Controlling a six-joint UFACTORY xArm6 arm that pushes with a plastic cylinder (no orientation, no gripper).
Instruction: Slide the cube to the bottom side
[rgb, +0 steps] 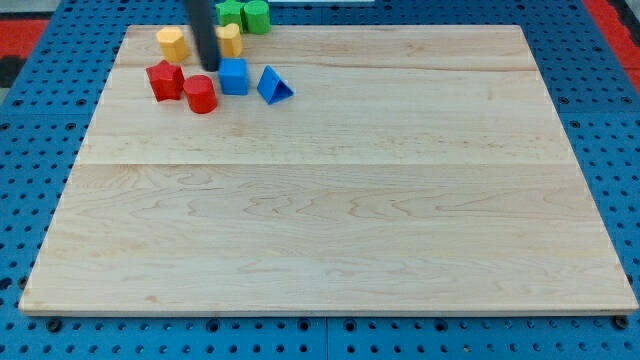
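A blue cube (233, 76) sits near the view's top left on the wooden board (330, 200). My tip (210, 67) is just to the cube's upper left, close to touching it. A blue triangular block (273, 86) lies right of the cube. A red cylinder (200, 94) stands at the cube's lower left and a red block (165, 79) further left.
A yellow cylinder (172, 43) and a yellow block (230, 39), partly hidden by the rod, stand above the cube. Two green blocks (230, 14) (256, 16) sit at the board's top edge. Blue pegboard (40, 150) surrounds the board.
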